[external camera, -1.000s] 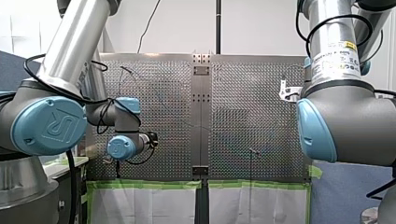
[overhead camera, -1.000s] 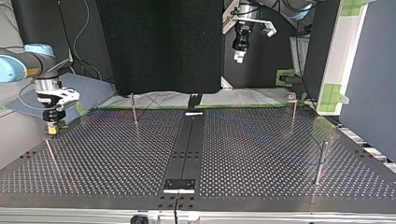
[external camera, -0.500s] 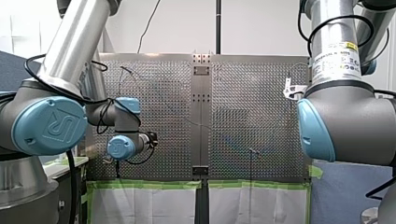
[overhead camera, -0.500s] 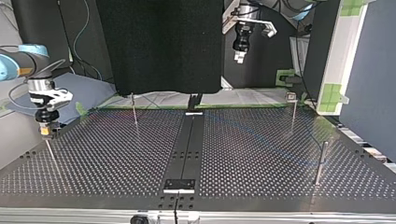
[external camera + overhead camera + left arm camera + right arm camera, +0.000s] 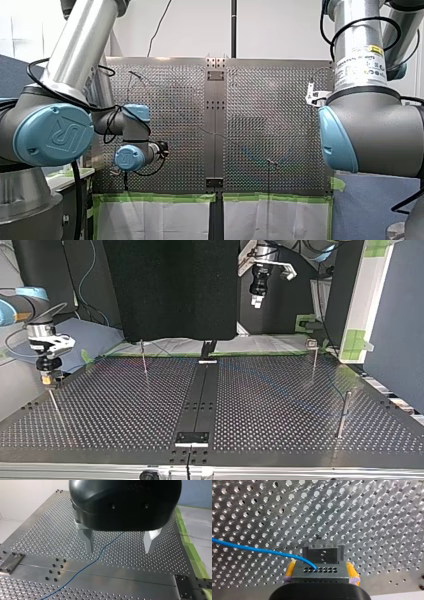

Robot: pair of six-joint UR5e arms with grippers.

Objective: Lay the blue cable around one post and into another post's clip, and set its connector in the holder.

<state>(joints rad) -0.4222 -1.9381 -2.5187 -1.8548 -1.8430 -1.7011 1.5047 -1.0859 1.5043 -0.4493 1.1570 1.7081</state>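
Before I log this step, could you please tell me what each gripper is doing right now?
Left gripper: open, holding nothing.
Right gripper: shut on the connector of the blue cable.

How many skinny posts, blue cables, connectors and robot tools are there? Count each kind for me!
Posts: 4
Blue cable: 1
Connector: 1
Tools, left tool and right tool: 2
Total: 8
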